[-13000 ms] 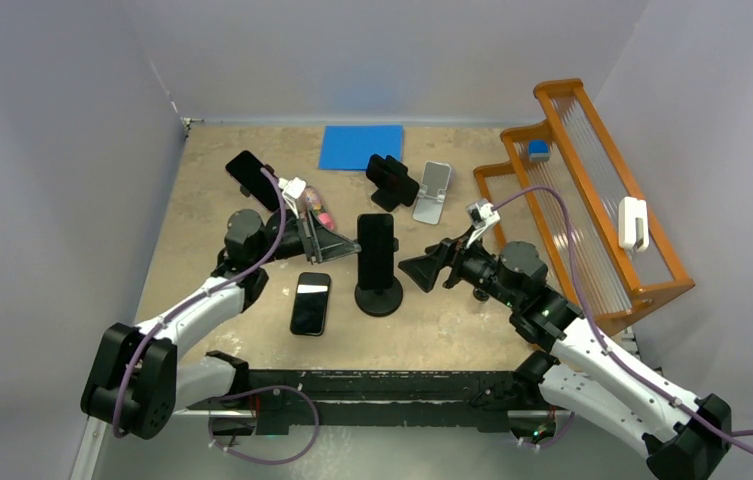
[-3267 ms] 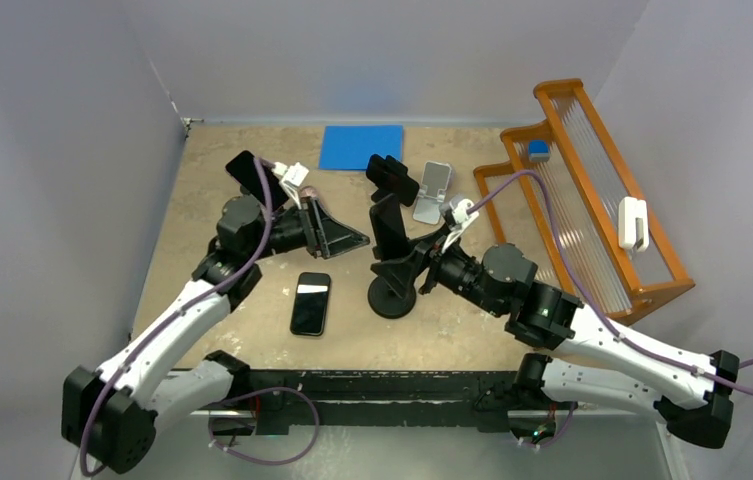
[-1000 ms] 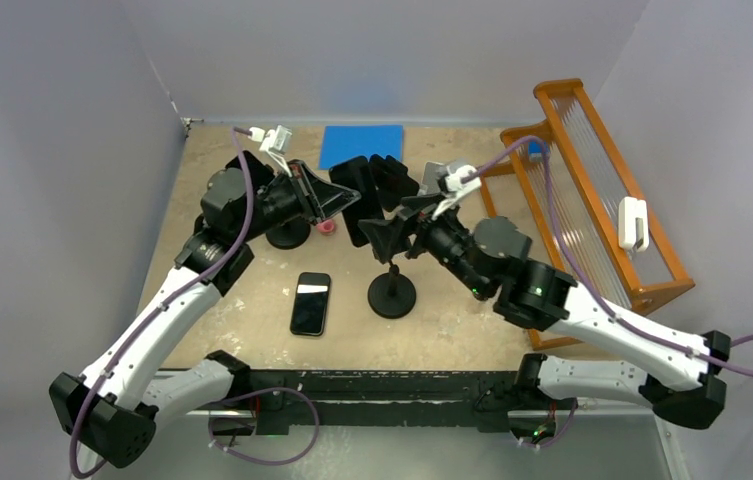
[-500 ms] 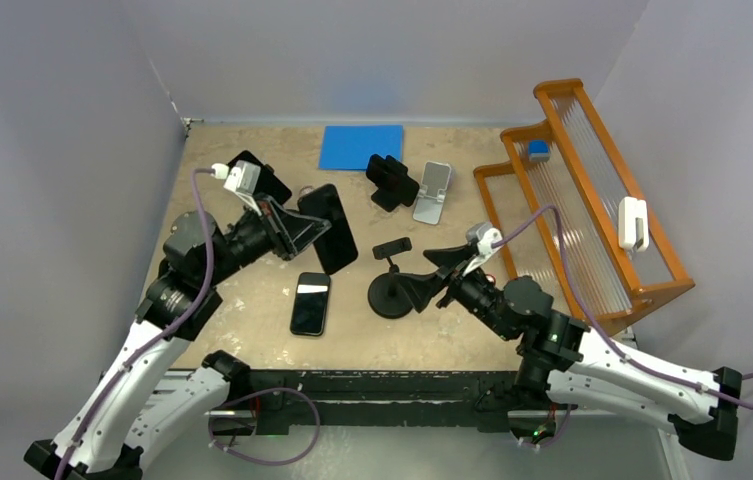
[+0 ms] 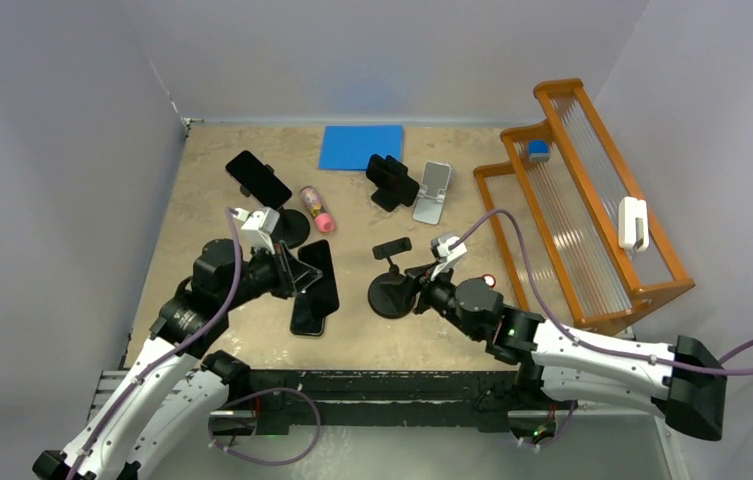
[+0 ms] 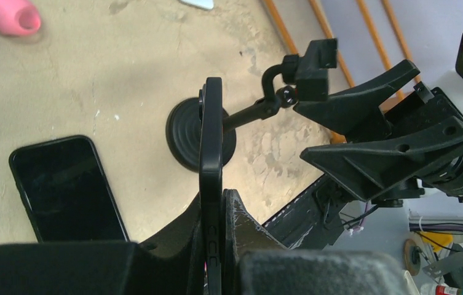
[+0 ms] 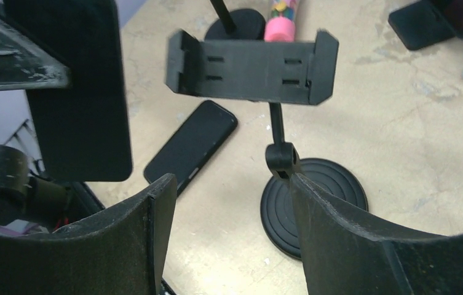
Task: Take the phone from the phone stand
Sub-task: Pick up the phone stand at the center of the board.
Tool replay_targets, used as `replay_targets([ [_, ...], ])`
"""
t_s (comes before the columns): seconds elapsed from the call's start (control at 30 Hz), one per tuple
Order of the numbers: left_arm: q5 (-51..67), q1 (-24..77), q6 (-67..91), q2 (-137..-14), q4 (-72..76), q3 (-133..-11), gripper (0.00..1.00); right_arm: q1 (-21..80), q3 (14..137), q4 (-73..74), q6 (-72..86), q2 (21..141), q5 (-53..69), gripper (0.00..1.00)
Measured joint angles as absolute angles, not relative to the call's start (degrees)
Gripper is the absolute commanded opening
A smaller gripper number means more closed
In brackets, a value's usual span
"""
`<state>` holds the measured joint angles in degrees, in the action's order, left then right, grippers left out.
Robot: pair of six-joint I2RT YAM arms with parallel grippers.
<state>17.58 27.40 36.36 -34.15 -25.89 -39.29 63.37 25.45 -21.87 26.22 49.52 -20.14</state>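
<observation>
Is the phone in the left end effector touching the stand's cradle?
Apart. Right wrist view shows bare table between the phone and the empty cradle.

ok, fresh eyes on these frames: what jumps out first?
The black phone, pinched edge-on in the left gripper at the front-left of the table, close by a second phone lying flat. Next, the empty phone stand at centre, its clamp bare. The right gripper is open, with both fingertips still short of the stem.

bare table (image 5: 352, 220) lies behind the phone stand (image 5: 389, 290); a flat phone (image 5: 304, 322) blocks its left.
</observation>
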Motion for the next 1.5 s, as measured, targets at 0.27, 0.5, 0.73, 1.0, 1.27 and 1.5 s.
replay_targets([
  [0.27,17.28,27.40,35.88,-33.71,-26.74,-36.56,0.00,63.37,24.71,-26.83,26.52,58.02,-24.08,0.66],
  [0.5,17.37,27.40,33.23,-35.59,-27.22,-36.56,0.00,61.78,24.73,-30.57,26.28,65.21,-26.48,0.61],
  [0.73,17.65,27.40,31.59,-35.75,-28.34,-36.56,0.00,59.86,26.09,-33.26,25.56,69.93,-26.48,0.48],
  [1.0,17.91,27.40,30.63,-35.57,-28.34,-36.56,0.00,59.29,28.25,-33.76,23.94,71.94,-28.18,0.26],
  [1.27,18.26,27.40,30.35,-35.53,-28.34,-36.56,0.00,58.08,29.82,-28.82,20.32,68.99,-37.74,0.00],
  [1.5,18.65,27.40,30.37,-35.27,-28.32,-36.56,0.00,50.46,33.95,-23.46,19.38,67.77,-43.55,0.00],
])
